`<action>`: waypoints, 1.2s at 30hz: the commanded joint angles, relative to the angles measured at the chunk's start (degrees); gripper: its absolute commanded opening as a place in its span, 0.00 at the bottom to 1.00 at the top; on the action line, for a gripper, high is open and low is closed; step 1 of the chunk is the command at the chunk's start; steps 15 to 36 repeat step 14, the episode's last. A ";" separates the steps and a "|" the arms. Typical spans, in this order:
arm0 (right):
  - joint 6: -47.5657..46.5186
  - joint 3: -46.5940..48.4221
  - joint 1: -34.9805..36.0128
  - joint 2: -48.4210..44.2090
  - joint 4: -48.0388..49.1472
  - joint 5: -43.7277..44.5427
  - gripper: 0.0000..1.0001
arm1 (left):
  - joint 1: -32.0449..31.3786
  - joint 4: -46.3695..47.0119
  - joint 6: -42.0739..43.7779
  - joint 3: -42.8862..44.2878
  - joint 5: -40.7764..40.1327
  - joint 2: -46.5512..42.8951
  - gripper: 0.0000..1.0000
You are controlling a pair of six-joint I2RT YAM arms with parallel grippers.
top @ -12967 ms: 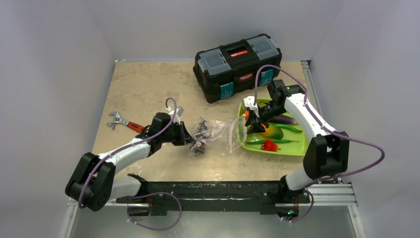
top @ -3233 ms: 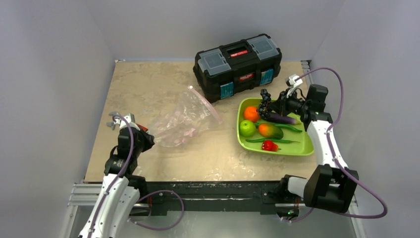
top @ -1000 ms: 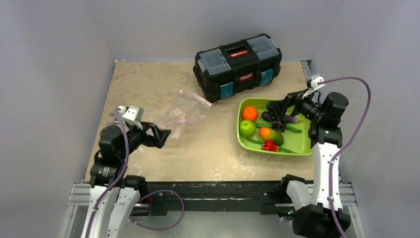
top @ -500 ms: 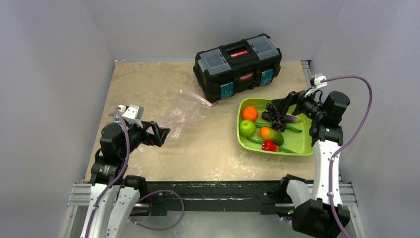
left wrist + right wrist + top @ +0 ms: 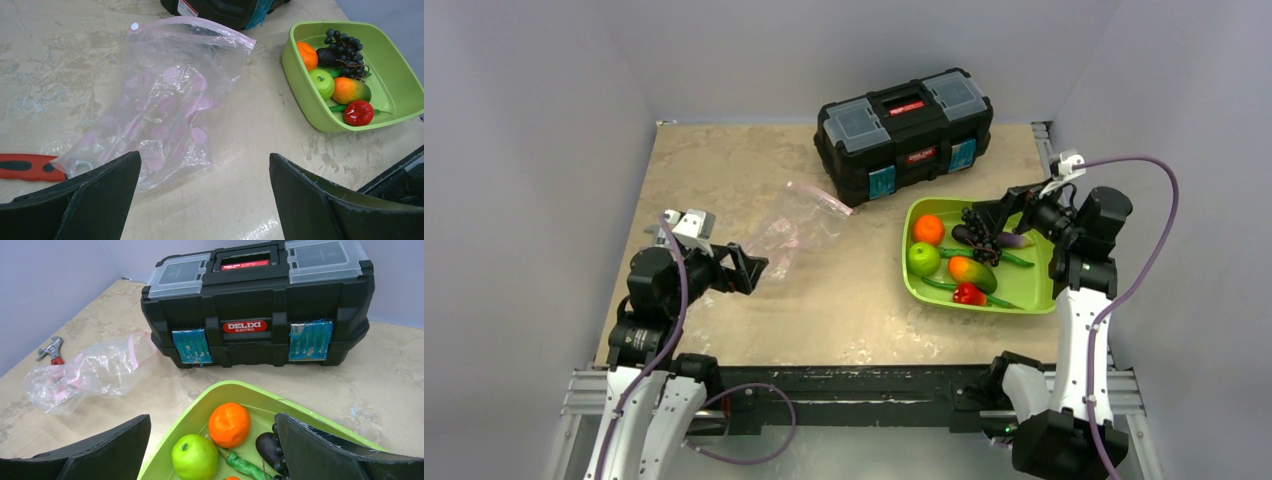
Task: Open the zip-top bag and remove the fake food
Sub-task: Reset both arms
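Observation:
The zip-top bag (image 5: 799, 228) lies flat and empty on the table, its pink zip strip (image 5: 192, 25) at the far end. The fake food sits in the green tray (image 5: 1024, 300): orange (image 5: 929, 229), green apple (image 5: 921, 259), mango (image 5: 971, 270), red pepper (image 5: 967, 294), grapes (image 5: 979, 230), eggplant (image 5: 267, 447) and green chili peppers. My left gripper (image 5: 746, 268) hovers open near the bag's near-left corner (image 5: 100, 165), holding nothing. Above the tray's far side my right gripper (image 5: 1004, 212) is also open and empty, over the grapes and eggplant.
A black toolbox (image 5: 904, 135) stands shut at the back, just beyond the tray. A red-handled wrench (image 5: 25, 167) lies at the bag's left corner, near the table's left edge. Grey walls close in on both sides.
Over the last second both arms barely moved; the right one drew back slightly. Before that the bag was emptied, and the grapes went into the tray.

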 commanded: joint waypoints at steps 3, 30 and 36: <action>1.21 2.21 -0.32 -0.15 1.34 1.81 0.99 | 0.44 2.09 0.22 0.97 -0.40 0.65 1.00; -1.38 1.91 -0.19 0.97 1.46 -1.78 0.99 | 0.91 1.28 0.85 1.18 -1.63 0.30 1.00; -1.38 1.91 -0.19 0.97 1.46 -1.78 0.99 | 0.91 1.28 0.85 1.18 -1.63 0.30 1.00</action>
